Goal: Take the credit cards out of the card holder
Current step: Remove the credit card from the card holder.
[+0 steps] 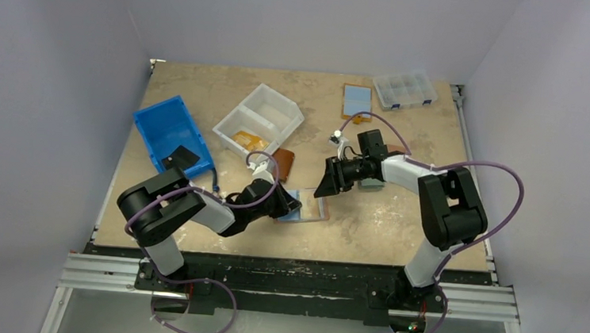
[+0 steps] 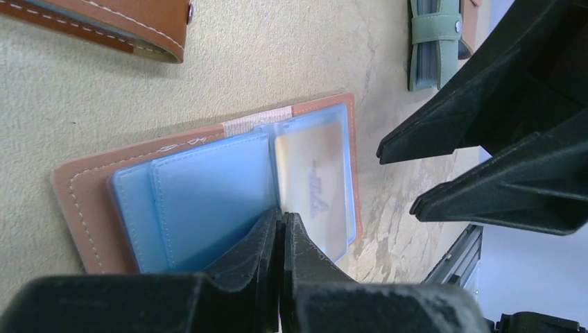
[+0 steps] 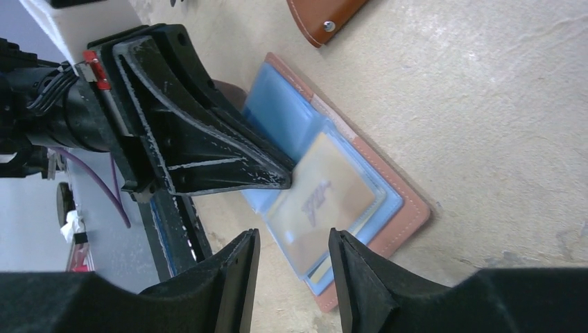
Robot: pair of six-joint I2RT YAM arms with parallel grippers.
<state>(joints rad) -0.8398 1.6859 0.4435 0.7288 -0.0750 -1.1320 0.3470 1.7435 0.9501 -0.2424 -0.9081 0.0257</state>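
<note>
The card holder [image 1: 308, 207] lies open on the table, tan leather with light-blue pockets [image 2: 208, 201] on one panel. On the other panel, a clear sleeve holds a pale credit card with a printed logo [image 2: 312, 184] [image 3: 322, 201]. My left gripper [image 2: 281, 214] [image 1: 295, 206] is shut, and its tips rest on the seam between the blue pocket and the sleeve. Nothing shows between its jaws. My right gripper [image 3: 291, 239] [image 1: 326, 186] hovers open just above the sleeve's outer edge, empty.
A blue bin [image 1: 171, 133] and a white bin [image 1: 260, 116] stand at the back left. A clear organizer box [image 1: 404, 89] and another holder with a blue face [image 1: 357, 101] are at the back. A closed brown holder [image 2: 125, 24] and a green wallet [image 2: 433, 45] lie nearby.
</note>
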